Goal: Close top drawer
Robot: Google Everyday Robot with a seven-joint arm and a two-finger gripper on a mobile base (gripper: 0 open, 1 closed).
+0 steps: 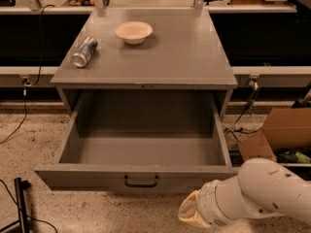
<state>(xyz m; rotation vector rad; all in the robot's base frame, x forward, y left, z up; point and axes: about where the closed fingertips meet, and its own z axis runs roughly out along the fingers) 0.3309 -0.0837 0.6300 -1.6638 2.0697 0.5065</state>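
The top drawer (146,149) is pulled far out of the grey cabinet (146,57). It is a wide, deep grey box and shows nothing inside. Its flat front (87,177) faces me, with a small black handle (141,181) at centre. My white arm (257,195) comes in from the bottom right, and its tan gripper sits just below and right of the handle, in front of the drawer front. The gripper itself is in view, near the bottom edge of the picture.
On the cabinet top lie a white bowl (133,31) and a tipped can (84,51). A cardboard box (282,132) stands on the floor to the right. Cables (19,125) and a black post (20,203) are on the left floor.
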